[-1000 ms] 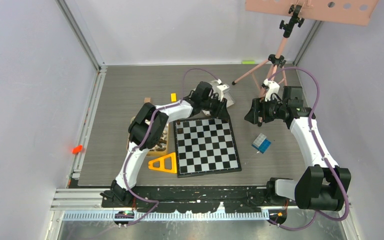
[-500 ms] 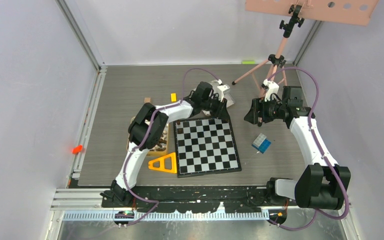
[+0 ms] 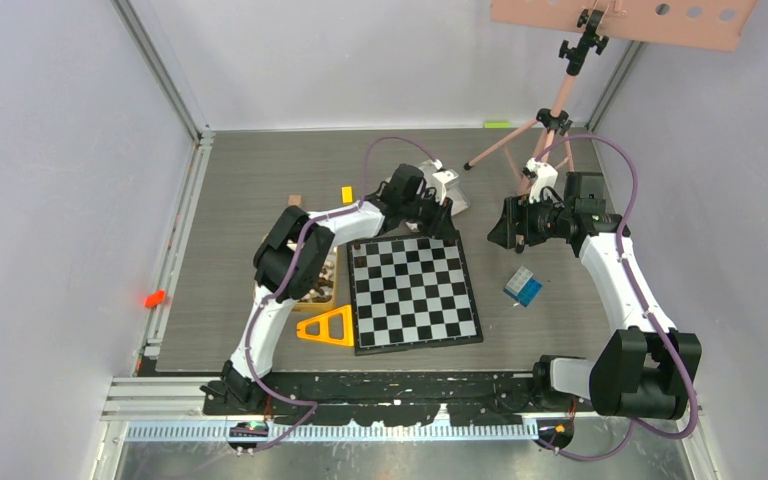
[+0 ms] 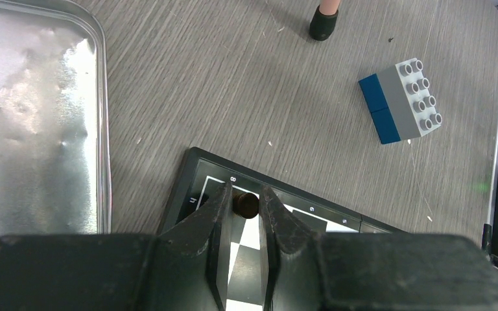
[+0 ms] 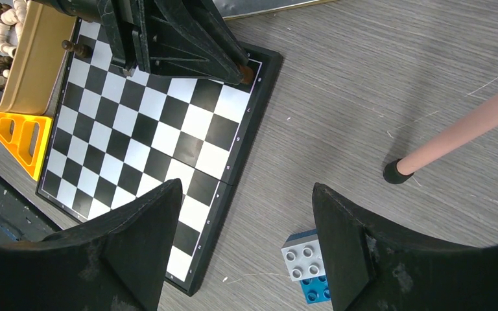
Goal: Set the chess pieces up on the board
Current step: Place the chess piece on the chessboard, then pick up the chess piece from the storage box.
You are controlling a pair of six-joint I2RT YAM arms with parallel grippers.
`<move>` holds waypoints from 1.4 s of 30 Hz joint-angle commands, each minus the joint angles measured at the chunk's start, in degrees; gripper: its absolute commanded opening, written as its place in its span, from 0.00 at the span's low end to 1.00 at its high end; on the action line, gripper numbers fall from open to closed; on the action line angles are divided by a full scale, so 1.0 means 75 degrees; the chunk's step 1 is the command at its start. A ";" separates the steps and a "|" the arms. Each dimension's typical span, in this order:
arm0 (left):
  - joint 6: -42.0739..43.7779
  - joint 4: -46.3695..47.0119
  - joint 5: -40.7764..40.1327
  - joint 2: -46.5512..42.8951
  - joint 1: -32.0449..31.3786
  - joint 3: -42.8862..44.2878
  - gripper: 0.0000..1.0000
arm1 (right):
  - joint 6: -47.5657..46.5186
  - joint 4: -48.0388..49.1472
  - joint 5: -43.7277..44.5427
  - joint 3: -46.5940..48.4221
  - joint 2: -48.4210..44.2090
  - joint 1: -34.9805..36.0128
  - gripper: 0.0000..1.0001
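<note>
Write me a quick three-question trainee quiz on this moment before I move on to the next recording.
1. True or false: the right gripper is holding something.
2. At which corner of the board is the left gripper? A near-left, B far-right, C near-right.
3. Fill in: the chess piece clamped in the left gripper is ____ in colour.
Key: 1 false; 2 B; 3 dark.

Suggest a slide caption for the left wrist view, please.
Left gripper closed on a dark chess piece at the board corner, silver tin lid alongside, blue-grey brick beyond.
</note>
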 commanded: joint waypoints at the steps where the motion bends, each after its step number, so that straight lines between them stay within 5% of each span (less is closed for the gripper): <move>1: 0.0184 -0.0150 -0.0110 -0.0465 -0.0027 -0.0091 0.06 | -0.0079 0.0098 -0.0147 -0.0006 -0.0005 -0.0037 0.79; 13: 0.0211 -0.0360 -0.0159 -0.0475 -0.0015 -0.0030 0.22 | -0.0091 0.0088 -0.0167 0.0008 0.0047 -0.0037 0.79; 29: 0.0666 -0.1677 -0.1064 -0.1838 0.0172 0.0152 0.69 | -0.0010 0.0091 -0.0269 0.0098 0.0002 -0.0037 0.79; 36: 0.1127 -0.2779 -0.1385 -0.3436 0.0796 -0.0662 0.72 | 0.0041 -0.0014 -0.0219 0.0262 -0.0004 -0.0037 0.79; 42: 0.2834 -0.5598 -0.2627 -0.4924 0.1547 -0.1211 0.72 | -0.0013 -0.0065 -0.0092 0.0230 -0.0151 -0.0037 0.79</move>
